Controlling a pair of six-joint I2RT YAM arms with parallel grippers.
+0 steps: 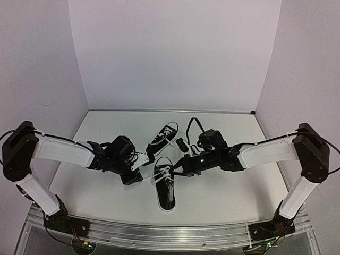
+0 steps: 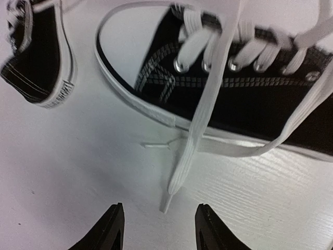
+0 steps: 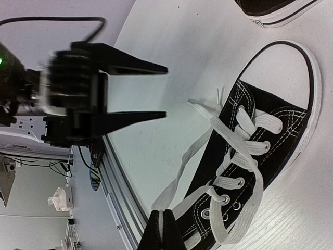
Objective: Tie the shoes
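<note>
Shoes: pair of small black canvas sneakers [image 1: 164, 187], white laces [image 2: 195, 140] untied, at the centre of the white desk [image 1: 223, 196].
Left end effector [image 2: 158, 228]: spread wide, empty, low over the desk.
Right end effector [image 3: 161, 232]: pinching one lace.

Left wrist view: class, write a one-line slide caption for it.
Open left gripper lines up on the loose lace end lying beside the near shoe; second shoe at upper left.
</note>
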